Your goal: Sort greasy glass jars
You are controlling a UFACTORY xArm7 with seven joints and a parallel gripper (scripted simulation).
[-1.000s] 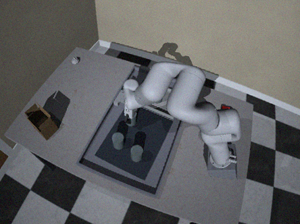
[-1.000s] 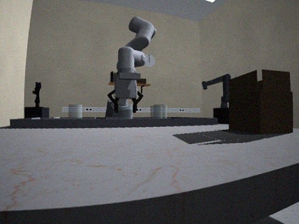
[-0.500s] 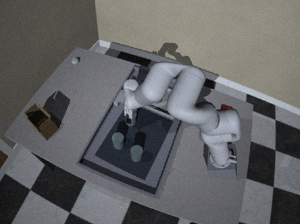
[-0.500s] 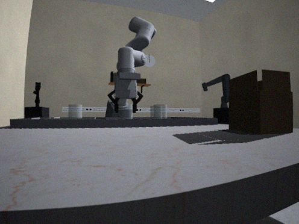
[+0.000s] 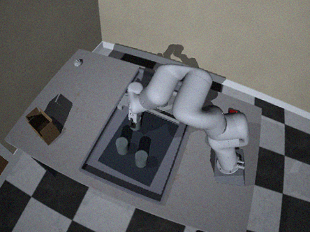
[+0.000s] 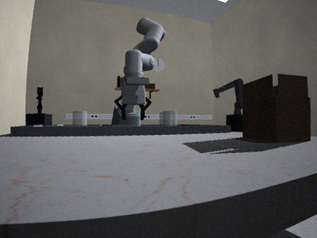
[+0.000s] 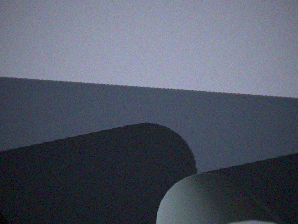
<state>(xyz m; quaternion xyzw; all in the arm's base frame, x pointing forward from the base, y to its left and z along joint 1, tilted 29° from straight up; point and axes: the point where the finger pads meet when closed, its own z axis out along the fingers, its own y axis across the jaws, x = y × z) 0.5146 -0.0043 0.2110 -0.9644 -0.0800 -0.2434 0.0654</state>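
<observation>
From left to right in the top view, an open cardboard box (image 5: 43, 126) (image 6: 276, 109) sits near the counter's (image 5: 64, 156) (image 6: 111, 172) lower-left corner, and a small round item (image 5: 78, 62) lies by its upper-left corner; on the dark mat (image 5: 125, 170), well in from the edges, one glass jar (image 5: 121, 146) stands beside a second jar (image 5: 141, 159); between them across the view, but nearer the upper edge, the end effector (image 5: 135, 124) (image 6: 133, 116) has its fingers spread around the nearest jar (image 5: 135, 128) (image 6: 133, 121), ungripped; the arm's base (image 5: 220, 176) stands near the right edge
</observation>
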